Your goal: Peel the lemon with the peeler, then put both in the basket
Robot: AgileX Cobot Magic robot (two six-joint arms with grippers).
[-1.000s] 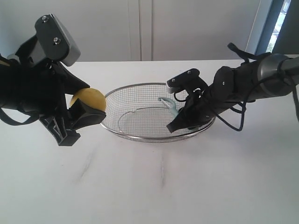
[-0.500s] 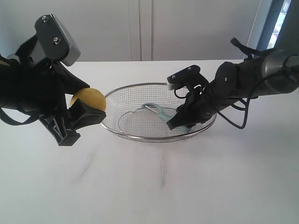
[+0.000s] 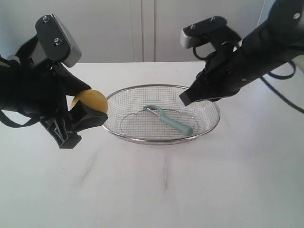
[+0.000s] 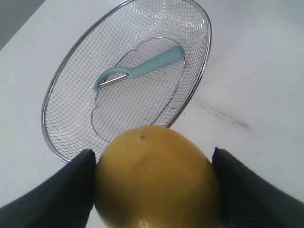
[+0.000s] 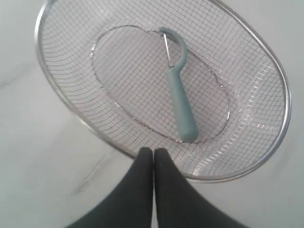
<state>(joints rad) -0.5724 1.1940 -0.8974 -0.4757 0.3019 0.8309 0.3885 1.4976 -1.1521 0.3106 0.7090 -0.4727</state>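
The yellow lemon (image 3: 89, 100) (image 4: 154, 178) is held just left of the basket, with my left gripper (image 3: 83, 110) (image 4: 154, 183) shut on it, one pad on each side. The wire mesh basket (image 3: 142, 95) (image 4: 61, 85) (image 5: 266, 61) sits mid-table. The teal peeler (image 3: 170, 119) (image 4: 142, 69) (image 5: 179, 97) lies free on its mesh floor. My right gripper (image 3: 186, 98) (image 5: 153, 154) hovers above the basket's right part, shut with nothing between its fingers.
The white tabletop (image 3: 166, 180) spreads around the basket. A pale wall or cabinet front (image 3: 142, 28) stands behind the table. A window strip (image 3: 285, 23) at the far right is hidden behind my right arm.
My right gripper has let go of the peeler, which now lies flat in the basket, and the arm has risen up and away. The left arm and lemon have not moved.
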